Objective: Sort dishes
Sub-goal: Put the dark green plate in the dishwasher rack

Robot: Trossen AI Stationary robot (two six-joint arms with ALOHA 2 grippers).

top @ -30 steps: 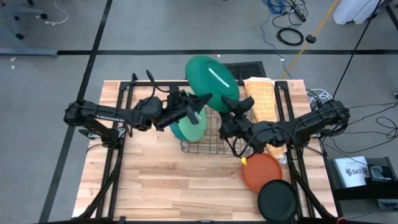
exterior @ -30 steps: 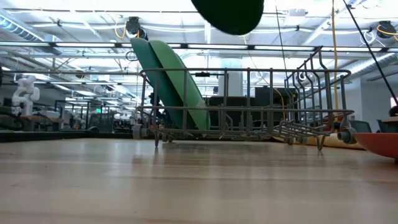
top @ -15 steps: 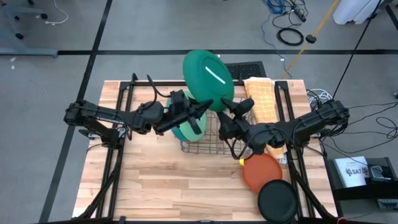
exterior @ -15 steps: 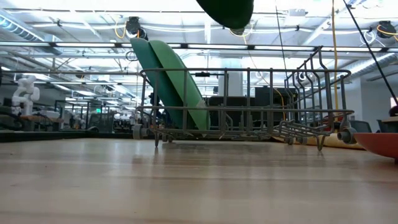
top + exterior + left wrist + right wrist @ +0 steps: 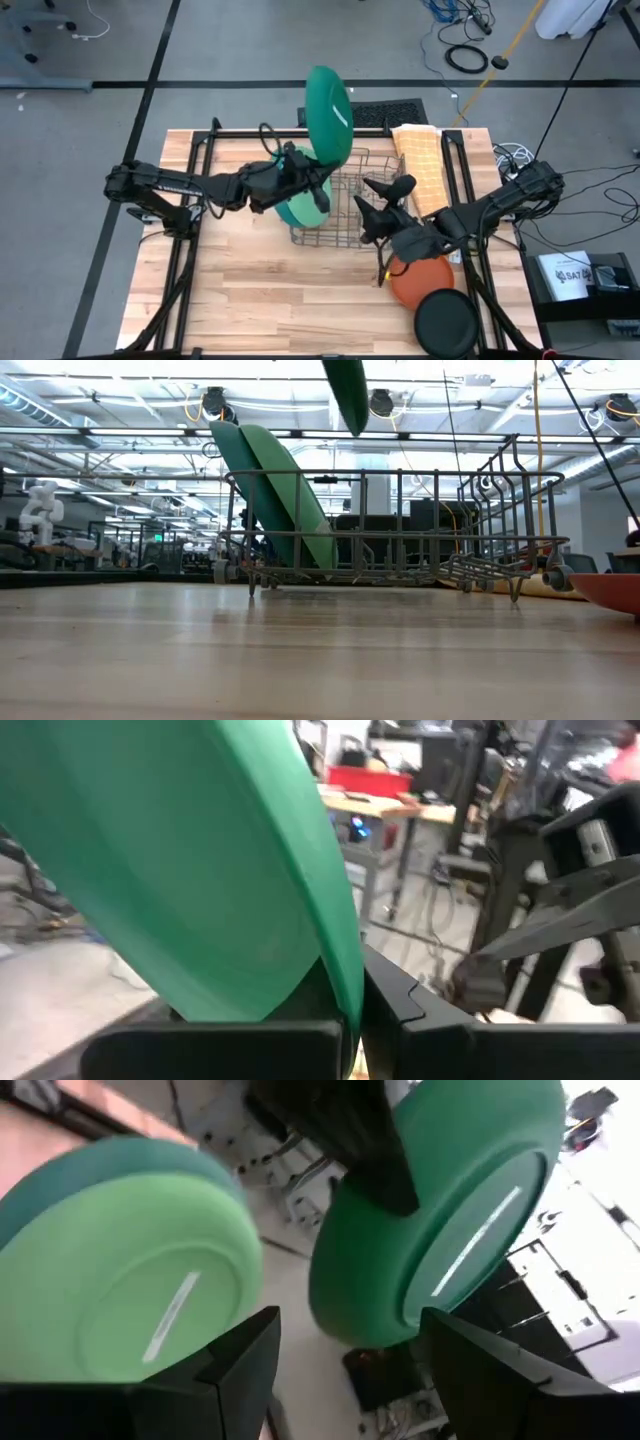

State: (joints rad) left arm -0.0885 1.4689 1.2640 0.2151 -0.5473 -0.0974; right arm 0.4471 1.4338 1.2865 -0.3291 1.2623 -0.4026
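Note:
My left gripper (image 5: 316,176) is shut on the dark green plate (image 5: 328,112), which it holds up over the far left part of the grey wire rack (image 5: 362,212). In the low view this plate (image 5: 347,395) shows nearly edge-on, above the rack (image 5: 400,530). A light green plate (image 5: 295,500) and a teal plate (image 5: 238,480) lean on edge in the rack's left end. My right gripper (image 5: 350,1370) is open with nothing in it, a little right of the held plate, over the rack (image 5: 383,200). An orange plate (image 5: 420,282) and a black plate (image 5: 447,322) lie flat at the near right. My left gripper pinches the dark green plate's lower rim (image 5: 345,995) between its two fingers (image 5: 230,1045). The fingers come in level from the table's left. The plate stands up from the fingers almost on edge, lifted clear of the rack and the other plates.
A folded yellow-orange cloth (image 5: 420,168) lies right of the rack at the far right. A dark mat (image 5: 392,112) lies behind the rack. Bare wood (image 5: 260,290) stretches across the near left of the table.
My left gripper has rolled and sunk a little, turning the dark green plate from underside-up and tilted to nearly on edge over the rack. My right gripper, open throughout, has drawn back from the plate toward the table's near right and lowered.

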